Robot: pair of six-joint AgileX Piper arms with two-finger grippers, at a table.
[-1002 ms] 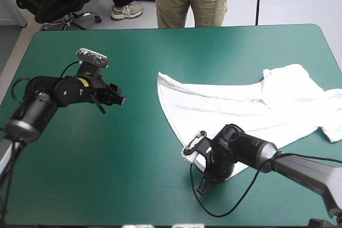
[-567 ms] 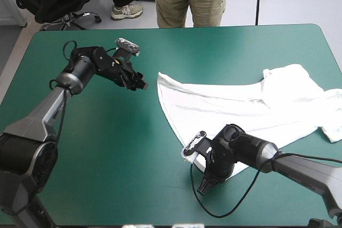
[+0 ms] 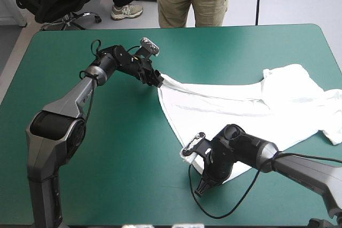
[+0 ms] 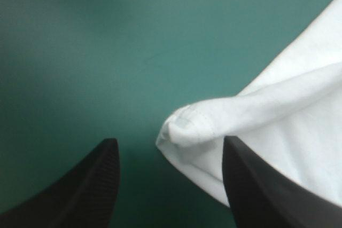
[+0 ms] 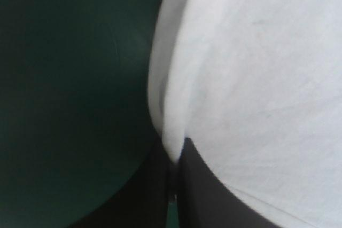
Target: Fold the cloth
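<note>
Nearest the front edge of the counter, the right fingers point down at the teal-green cover and are pressed all but together on the near corner of the T-shirt. In the right wrist view the white sheet sits in the thin slit between them, with bare cover on one side of the pinch and cloth filling the other. From that corner the T-shirt lies spread across the right half of the counter. Its left edge slants away toward the far side, and a long crease crosses it toward the rumpled part with the sleeve at the right edge (the cloth there reaches the rim of the counter). Farther back, the left arm reaches from the left side across to the T-shirt's far left corner. There the left fingers stand spread, low over the cover. The left wrist view shows the corner, with its hem rolled into a soft fold, lying on the cover just ahead of the gap between them. One finger overlaps the cloth's edge in that view, but whether it touches cannot be told.
</note>
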